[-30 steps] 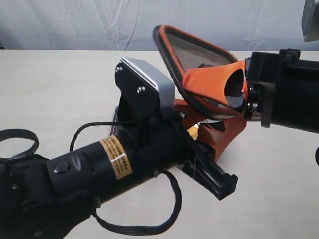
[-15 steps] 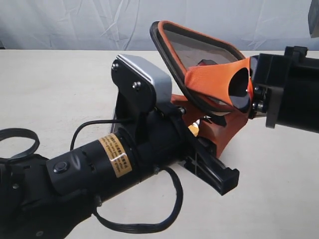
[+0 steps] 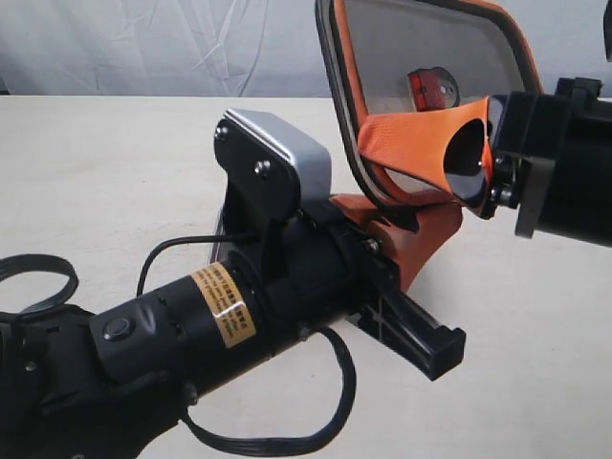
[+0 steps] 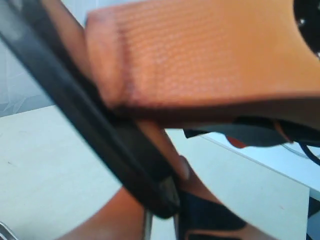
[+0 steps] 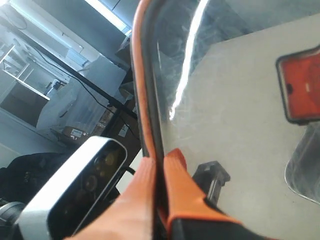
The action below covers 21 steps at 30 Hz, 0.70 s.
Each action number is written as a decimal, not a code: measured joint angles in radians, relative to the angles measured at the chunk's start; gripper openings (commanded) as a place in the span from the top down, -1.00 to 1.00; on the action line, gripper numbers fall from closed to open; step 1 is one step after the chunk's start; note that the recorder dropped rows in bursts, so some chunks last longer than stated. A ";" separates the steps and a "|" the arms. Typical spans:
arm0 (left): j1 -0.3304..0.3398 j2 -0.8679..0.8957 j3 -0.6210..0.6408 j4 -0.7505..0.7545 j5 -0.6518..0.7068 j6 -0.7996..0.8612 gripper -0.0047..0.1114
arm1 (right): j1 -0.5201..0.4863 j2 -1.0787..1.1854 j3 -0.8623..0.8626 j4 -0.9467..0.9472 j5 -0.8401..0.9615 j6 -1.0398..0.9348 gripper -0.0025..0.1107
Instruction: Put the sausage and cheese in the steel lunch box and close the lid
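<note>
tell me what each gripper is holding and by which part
The right gripper pinches the lid by its rim, along one edge, and the lid stands upright in the air. Whether the left gripper holds anything cannot be told: its fingertips are hidden.

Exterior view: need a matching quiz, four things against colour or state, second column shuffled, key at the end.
Things:
1. lid
2. right gripper
3. camera housing on the left wrist
4. table

Colour or state:
A. silver-grey
B. raised off the table, standing steeply on edge
C. pale beige
D. shut on the lid's rim

Pairs: 1-B, 2-D, 3-A, 4-C
</note>
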State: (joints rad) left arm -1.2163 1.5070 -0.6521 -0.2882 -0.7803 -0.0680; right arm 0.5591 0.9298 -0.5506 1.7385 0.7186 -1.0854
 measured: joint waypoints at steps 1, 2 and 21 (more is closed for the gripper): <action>0.000 0.000 0.000 0.000 0.000 0.000 0.91 | 0.000 0.000 0.000 0.000 0.000 0.000 0.97; 0.000 0.000 0.000 0.000 -0.002 0.000 0.91 | -0.002 0.000 0.000 0.002 0.000 0.000 0.97; 0.000 0.000 0.000 0.017 -0.036 0.032 0.91 | -0.002 -0.006 -0.006 -0.027 0.012 0.030 0.97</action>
State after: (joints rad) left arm -1.2163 1.5070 -0.6521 -0.2710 -0.8161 -0.0363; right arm 0.5570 0.9241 -0.5567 1.7118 0.7303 -1.0553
